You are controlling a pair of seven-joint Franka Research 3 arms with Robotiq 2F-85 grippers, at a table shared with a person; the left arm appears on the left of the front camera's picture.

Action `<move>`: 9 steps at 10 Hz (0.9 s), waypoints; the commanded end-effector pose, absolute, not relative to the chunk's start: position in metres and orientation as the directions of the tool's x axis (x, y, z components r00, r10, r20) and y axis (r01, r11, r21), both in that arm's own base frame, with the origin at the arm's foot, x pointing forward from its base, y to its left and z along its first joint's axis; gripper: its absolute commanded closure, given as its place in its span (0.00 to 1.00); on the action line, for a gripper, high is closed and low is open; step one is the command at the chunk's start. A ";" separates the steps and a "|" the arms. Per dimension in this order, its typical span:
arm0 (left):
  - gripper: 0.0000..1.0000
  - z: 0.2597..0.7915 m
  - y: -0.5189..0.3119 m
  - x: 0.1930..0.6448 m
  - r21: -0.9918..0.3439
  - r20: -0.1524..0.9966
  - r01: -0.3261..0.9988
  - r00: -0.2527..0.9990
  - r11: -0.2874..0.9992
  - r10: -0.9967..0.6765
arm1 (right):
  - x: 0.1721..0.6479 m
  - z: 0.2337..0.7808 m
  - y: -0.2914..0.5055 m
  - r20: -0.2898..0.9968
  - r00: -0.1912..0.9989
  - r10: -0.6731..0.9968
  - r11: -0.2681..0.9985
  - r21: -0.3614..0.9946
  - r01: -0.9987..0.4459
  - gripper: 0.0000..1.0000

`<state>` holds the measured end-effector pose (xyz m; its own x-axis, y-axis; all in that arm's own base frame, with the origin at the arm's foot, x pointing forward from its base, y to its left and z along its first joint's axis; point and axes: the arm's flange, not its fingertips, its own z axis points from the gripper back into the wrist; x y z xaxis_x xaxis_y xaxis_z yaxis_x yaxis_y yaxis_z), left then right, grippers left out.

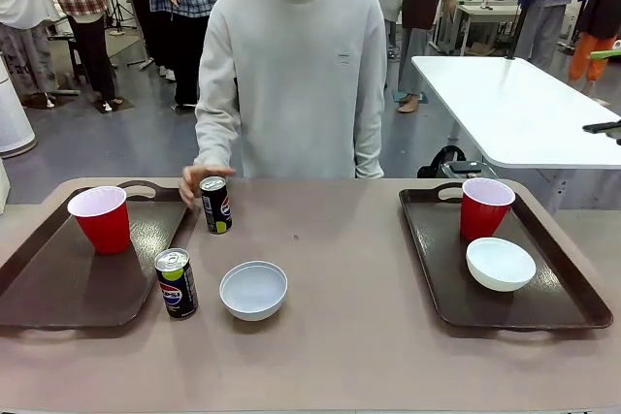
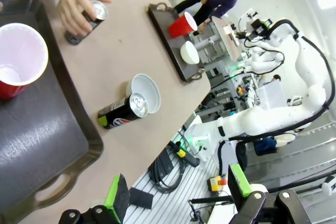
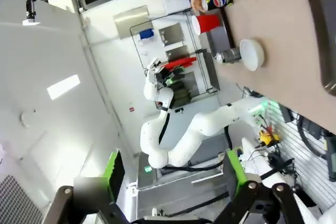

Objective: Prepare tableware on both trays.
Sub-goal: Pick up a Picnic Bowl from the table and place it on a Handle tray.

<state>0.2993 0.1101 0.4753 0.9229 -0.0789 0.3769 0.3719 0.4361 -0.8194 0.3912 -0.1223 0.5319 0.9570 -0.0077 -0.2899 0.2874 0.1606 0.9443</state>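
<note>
Left cup standing on left tray, near can standing on the surface, person's hand holding far can, middle bowl sitting between trays, right cup and right bowl sitting on right tray, left end effector and right end effector gaping open.

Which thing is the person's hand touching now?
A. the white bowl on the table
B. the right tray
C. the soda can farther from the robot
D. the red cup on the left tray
C: the person's hand grips the far soda can, which stands upright on the table beside the left tray.
</note>
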 end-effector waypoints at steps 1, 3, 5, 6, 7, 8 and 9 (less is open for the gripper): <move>0.00 0.474 0.111 0.299 -0.816 0.409 0.402 0.909 0.415 -0.076 | 0.351 0.529 -0.119 -0.242 0.969 0.055 0.278 0.936 0.218 0.01; 0.00 0.474 0.111 0.299 -0.816 0.409 0.402 0.909 0.415 -0.076 | 0.358 0.517 -0.142 -0.251 0.967 0.048 0.318 0.921 0.224 0.01; 0.00 0.474 0.111 0.299 -0.816 0.409 0.402 0.909 0.415 -0.076 | 0.371 0.486 -0.153 -0.172 0.973 0.154 0.253 0.959 0.129 0.01; 0.00 0.474 0.111 0.299 -0.816 0.409 0.402 0.909 0.415 -0.076 | 0.374 0.469 -0.157 -0.111 0.975 0.195 0.186 0.980 0.075 0.01; 0.00 0.474 0.111 0.299 -0.816 0.409 0.402 0.909 0.415 -0.076 | 0.379 0.463 -0.154 -0.064 0.979 0.194 0.175 0.984 0.029 0.01; 0.00 0.474 0.111 0.299 -0.816 0.409 0.402 0.909 0.415 -0.076 | 0.388 0.471 -0.130 0.046 0.994 0.100 0.375 0.924 -0.080 0.01; 0.00 0.474 0.111 0.299 -0.816 0.409 0.402 0.909 0.415 -0.076 | 0.370 0.465 -0.149 -0.123 0.982 0.144 0.231 0.969 0.088 0.01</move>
<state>0.2993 0.1101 0.4753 0.9229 -0.0789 0.3768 0.3718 0.4362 -0.8194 0.3827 -0.1427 0.4584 0.9880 0.1462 -0.0491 0.0082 0.2677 0.9635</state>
